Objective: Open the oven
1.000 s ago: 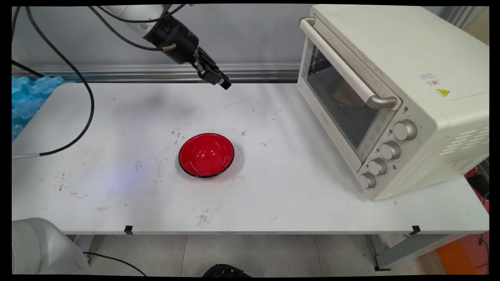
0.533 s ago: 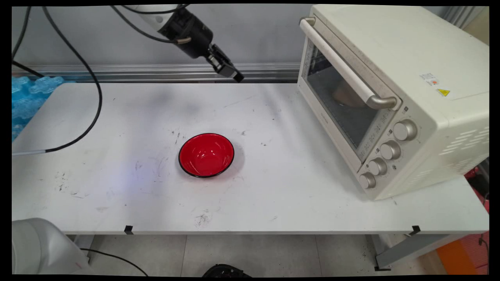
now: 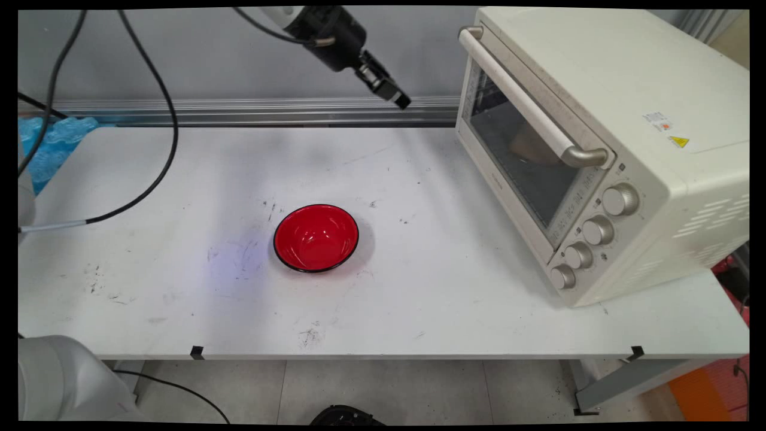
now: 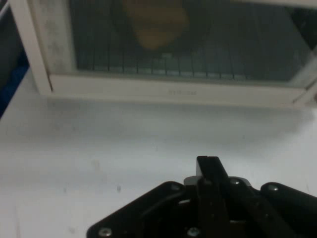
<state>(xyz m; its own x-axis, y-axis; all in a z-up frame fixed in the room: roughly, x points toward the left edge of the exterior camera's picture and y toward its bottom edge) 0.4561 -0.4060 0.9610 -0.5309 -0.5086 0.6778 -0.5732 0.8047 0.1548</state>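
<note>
One claw (image 3: 400, 100) raised at upper centre of frame, clenched on nothing.
Shifted rightward and higher than a second ago, now near the closed toaster oven (image 3: 598, 143) at right; pointed at its glass door (image 4: 188, 44), brown item dim behind. Red bowl (image 3: 316, 237) unmoved mid-worktop (image 3: 455, 311), well apart.

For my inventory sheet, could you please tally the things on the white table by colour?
Red: 1, the round glossy red bowl with a black rim.
Cream: 1, the boxy cream metal toaster oven, door shut, four knobs.
Total: 2.
The black end effector is raised above the table's far side, nearest the toaster oven, holding nothing, fingers together.
</note>
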